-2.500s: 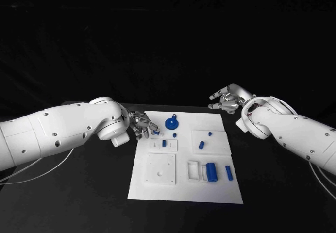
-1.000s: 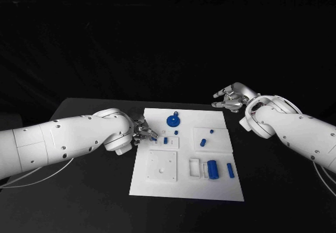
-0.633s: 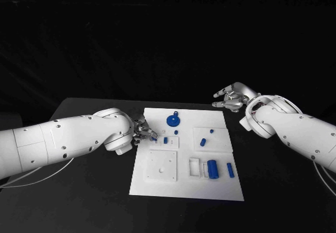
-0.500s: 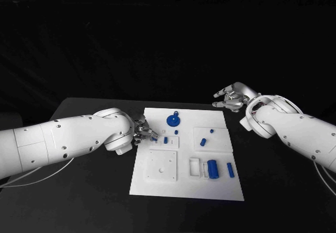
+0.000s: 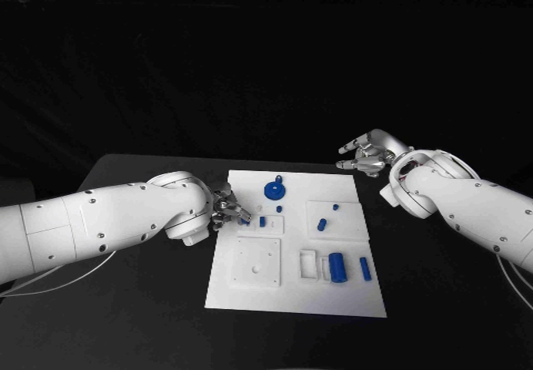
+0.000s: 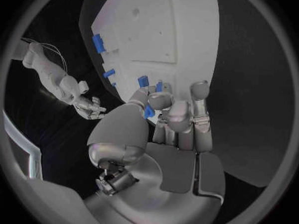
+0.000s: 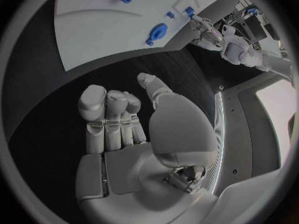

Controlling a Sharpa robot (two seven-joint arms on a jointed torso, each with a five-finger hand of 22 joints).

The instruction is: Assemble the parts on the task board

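Head view: a small blue part sits pinched in the left hand at the board's left edge, mid-frame, beside a seated peg. Right hand, upper right, hovers off the board, fingers loosely curled, holding nothing. A slightly tilted pinch could jam the part or drop it.

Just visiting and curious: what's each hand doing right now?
Left hand pinching a small blue piece at the white board's left edge. Right hand open, off the board's far right corner. Nothing in the way.
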